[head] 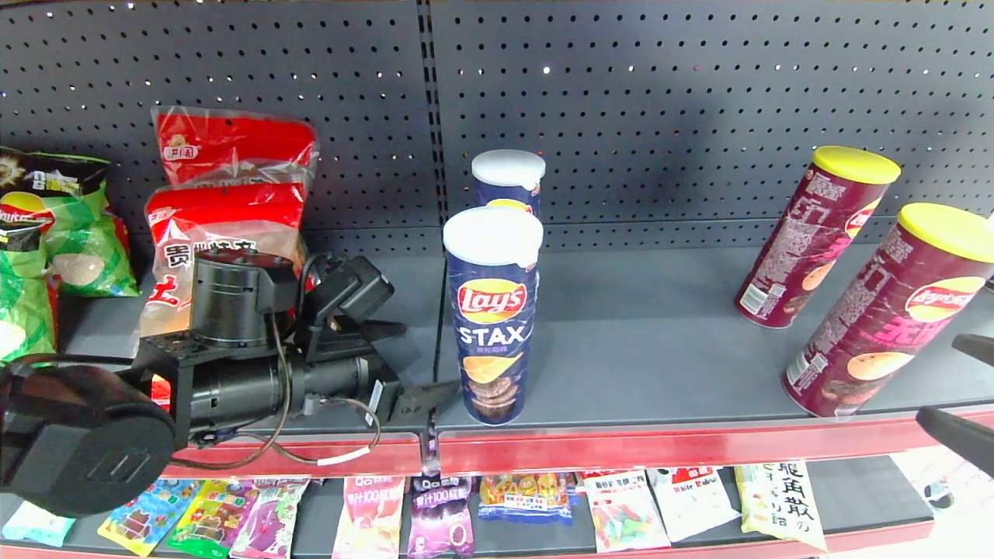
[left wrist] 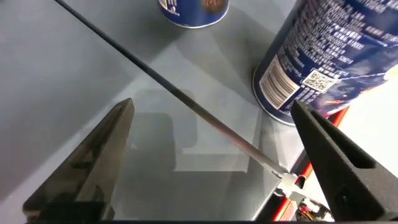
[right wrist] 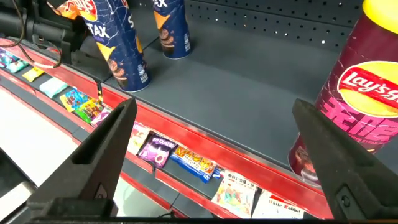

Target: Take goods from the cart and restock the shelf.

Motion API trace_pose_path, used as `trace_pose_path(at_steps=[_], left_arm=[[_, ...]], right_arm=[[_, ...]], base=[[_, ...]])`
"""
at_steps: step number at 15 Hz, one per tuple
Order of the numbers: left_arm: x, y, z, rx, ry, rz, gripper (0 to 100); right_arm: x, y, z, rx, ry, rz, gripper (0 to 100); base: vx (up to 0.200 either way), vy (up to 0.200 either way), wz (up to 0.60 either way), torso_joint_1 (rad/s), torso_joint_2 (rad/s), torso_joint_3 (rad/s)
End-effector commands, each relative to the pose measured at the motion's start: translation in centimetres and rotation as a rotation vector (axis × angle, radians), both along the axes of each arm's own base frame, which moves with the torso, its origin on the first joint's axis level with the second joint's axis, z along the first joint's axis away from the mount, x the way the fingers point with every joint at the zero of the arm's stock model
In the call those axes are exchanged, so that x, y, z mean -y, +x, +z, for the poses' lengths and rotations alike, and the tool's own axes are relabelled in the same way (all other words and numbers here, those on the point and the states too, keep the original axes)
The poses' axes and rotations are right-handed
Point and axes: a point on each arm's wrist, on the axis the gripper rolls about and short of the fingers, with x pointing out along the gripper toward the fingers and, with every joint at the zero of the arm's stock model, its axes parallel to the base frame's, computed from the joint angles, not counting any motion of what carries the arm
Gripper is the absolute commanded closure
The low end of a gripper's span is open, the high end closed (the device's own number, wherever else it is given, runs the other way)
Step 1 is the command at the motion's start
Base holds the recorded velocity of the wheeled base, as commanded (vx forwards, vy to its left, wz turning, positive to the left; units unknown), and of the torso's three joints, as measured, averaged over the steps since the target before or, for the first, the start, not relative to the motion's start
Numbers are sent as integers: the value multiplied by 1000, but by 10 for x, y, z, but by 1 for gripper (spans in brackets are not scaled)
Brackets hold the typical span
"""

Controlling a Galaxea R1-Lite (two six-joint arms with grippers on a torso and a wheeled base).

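Observation:
Two blue chip cans stand on the grey shelf (head: 637, 349): the front can (head: 491, 318) near the red front lip, the rear can (head: 509, 180) behind it. Two maroon cans with yellow lids stand at the right, one farther back (head: 815, 237) and one at the front (head: 893, 310). My left gripper (head: 431, 357) hangs open just left of the front blue can, holding nothing. The left wrist view shows the left gripper (left wrist: 211, 109) over bare shelf, with the front blue can (left wrist: 329, 56) beside one finger. My right gripper (right wrist: 214, 109) is open and unloaded before the shelf lip, next to the front maroon can (right wrist: 367, 93).
Red snack bags (head: 225, 210) and green chip bags (head: 54, 225) fill the shelf's left end behind my left arm. A red front lip (head: 621, 446) edges the shelf. Small candy packets (head: 528, 497) line the lower shelf. Bare shelf lies between the blue and maroon cans.

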Motion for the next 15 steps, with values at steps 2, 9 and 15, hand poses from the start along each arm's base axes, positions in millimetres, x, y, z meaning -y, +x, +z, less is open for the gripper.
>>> trace_pose_path(at_steps=[2,9,15], left_arm=[[-1,-2,-1,-5,2,-1,0],[-35,-55,39,95,-78,196,0],[-92,-155,70,75,-81,568,0]], right_arm=[[0,1,0,-4,-2,1,0],[0,-1,-21,-62,-23,8,0],[17,-43,-71,-24,-29,-182,0]], base=[[0,0,0,0,0,0],[0,0,0,0,0,0],[0,0,0,0,0,0]])
